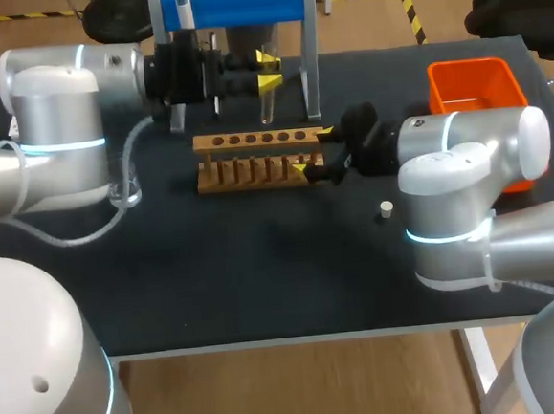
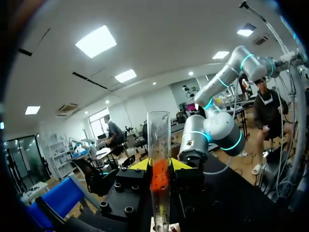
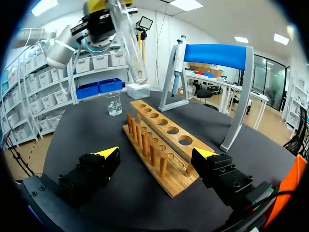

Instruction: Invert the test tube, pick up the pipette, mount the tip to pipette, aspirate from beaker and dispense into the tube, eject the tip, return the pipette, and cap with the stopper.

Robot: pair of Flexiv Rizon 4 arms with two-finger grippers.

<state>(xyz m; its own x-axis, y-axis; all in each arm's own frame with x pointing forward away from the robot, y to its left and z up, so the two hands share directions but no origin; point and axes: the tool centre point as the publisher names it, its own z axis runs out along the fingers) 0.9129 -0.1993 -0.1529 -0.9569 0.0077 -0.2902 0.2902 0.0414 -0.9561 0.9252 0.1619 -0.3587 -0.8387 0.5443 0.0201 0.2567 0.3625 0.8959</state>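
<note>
The left claw [image 2: 159, 166] pinches the test tube [image 2: 159, 135] — the right claw [image 3: 157, 154] gapes astride the rack [image 3: 164, 128].

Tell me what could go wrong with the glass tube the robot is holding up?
1. The tube is pinched only by the left gripper, high above the rack. If it slips, it could fall and break.
2. On the way down it might miss a hole and bump the rack, which the open right gripper only straddles and does not hold.
3. The beaker stands right next to the left arm and could get knocked over.
</note>
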